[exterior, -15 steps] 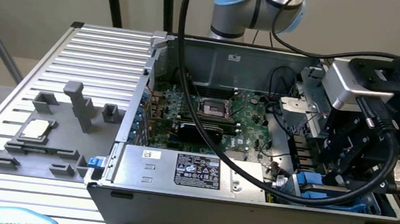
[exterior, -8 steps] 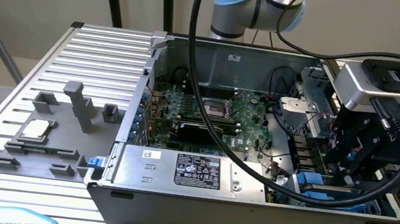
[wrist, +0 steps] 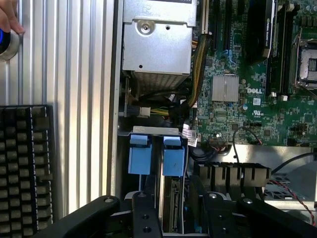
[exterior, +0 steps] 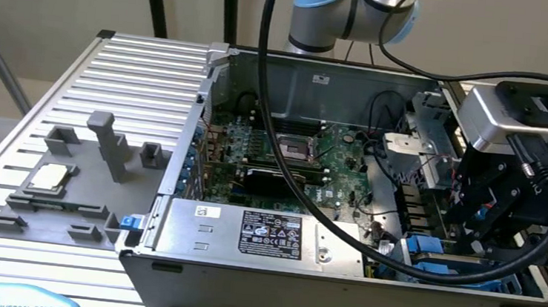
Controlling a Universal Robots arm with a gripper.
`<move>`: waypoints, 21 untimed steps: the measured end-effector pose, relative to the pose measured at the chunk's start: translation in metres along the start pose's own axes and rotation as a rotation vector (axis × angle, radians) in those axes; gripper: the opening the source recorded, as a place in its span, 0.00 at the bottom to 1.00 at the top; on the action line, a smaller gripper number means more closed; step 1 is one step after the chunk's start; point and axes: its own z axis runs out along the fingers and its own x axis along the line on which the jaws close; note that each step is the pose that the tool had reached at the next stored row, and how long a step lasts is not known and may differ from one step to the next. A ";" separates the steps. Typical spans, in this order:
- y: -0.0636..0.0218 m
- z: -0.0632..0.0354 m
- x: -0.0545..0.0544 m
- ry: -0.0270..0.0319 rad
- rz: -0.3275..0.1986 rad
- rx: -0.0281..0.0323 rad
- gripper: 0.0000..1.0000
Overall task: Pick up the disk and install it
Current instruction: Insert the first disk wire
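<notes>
At the near corner of the open computer case (exterior: 342, 290), on the exterior view's right, the claw (exterior: 475, 242) is hanging down into the drive bay. The wrist view is looking along it. There the disk (wrist: 173, 158) is standing on its edge in the bay, with its blue carrier tab showing and the claw astride it. A second blue carrier (wrist: 139, 153) is sitting just beside it. Whether the claw is clenching the disk or is released, I cannot tell, because the black claw body is hiding part of the disk. In the exterior view the claw and a thick black cable (exterior: 271, 64) are covering the bay. The grey power-supply box (exterior: 247, 231) is lying along the near wall, with the green motherboard (exterior: 294, 151) farther in. On the ribbed table (exterior: 132, 74), at the exterior view's left, a processor chip (exterior: 48, 177) is resting on a grey fixture. Farthest, the arm (exterior: 351, 11) is standing behind the case.
</notes>
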 end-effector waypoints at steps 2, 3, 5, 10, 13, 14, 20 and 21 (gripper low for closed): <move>0.0000 0.0000 0.000 0.0000 0.000 0.0000 0.41; 0.0000 0.0000 0.000 0.0001 0.000 0.0000 0.41; 0.0000 0.0000 0.000 0.0001 0.000 0.0000 0.41; -0.0017 -0.0058 0.000 -0.0036 0.000 0.0000 0.41; -0.0074 -0.0154 -0.001 -0.0038 0.000 0.0001 0.41; -0.0116 -0.0179 -0.001 -0.0042 0.000 0.0001 0.41; -0.0375 -0.0199 -0.001 -0.0042 -0.001 -0.0006 0.41; -0.0399 -0.0180 -0.002 -0.0036 -0.002 -0.0007 0.41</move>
